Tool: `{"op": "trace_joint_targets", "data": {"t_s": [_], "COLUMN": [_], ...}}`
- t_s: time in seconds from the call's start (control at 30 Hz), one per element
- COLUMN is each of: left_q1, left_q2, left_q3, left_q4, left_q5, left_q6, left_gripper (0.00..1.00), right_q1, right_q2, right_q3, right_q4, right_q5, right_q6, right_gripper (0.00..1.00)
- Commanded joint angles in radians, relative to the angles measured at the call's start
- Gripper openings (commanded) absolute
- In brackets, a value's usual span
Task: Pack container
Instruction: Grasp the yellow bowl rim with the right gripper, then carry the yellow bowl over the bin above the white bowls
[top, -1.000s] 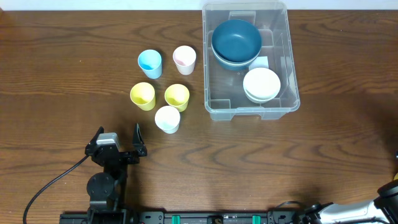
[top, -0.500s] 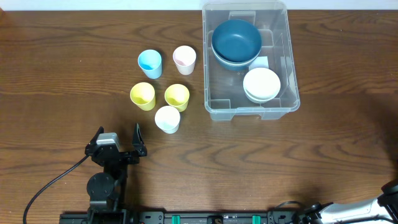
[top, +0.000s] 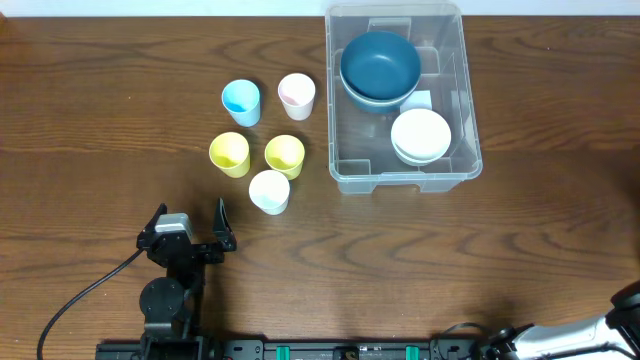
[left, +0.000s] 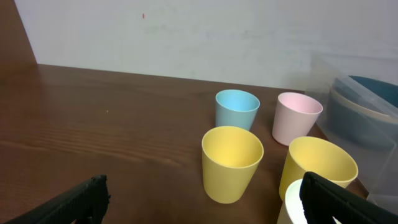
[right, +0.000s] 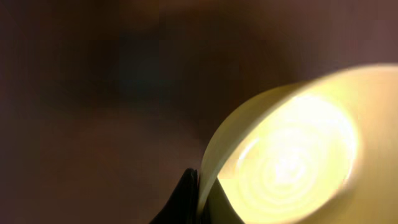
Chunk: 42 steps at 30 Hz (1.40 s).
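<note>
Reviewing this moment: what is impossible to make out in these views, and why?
- Overhead: the right arm is cut off by the bottom-right corner; only a sliver shows.
- Right wrist: the background is blurred; what lies behind the cup can't be identified.
- Left wrist: the white cup is cut by the bottom edge and partly behind a finger.
- Overhead: the container's label is mostly under the bowls.
</note>
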Motion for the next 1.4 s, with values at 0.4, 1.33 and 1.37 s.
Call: {"op": "trace_joint_targets", "data": {"t_s": [0.4,1.33,1.37], "left_q1": [0.005,0.005,0.005], "left_q2": [-0.005,-0.005,-0.005], "left_q3": [-0.023,-0.023,-0.023], "left_q4": [-0.032,-0.032,-0.032], "left_q5": [-0.012,-0.012,-0.012], "left_q6": [0.017,0.017,0.017], "left_gripper": [0.98,0.98,0.98], "right_q1": [0.725,1.386,1.389], "right_q2": [-0.014,0.0,0.0], "right_q3": [0.864,0.549,0.534], "right_q4": [-0.33,-0.148,-0.142], "right_q5": [-0.273,0.044,0.044], "right_q6": [-0.102,-0.263,-0.263], "right_gripper": [0.01,0.01,0.01]}}
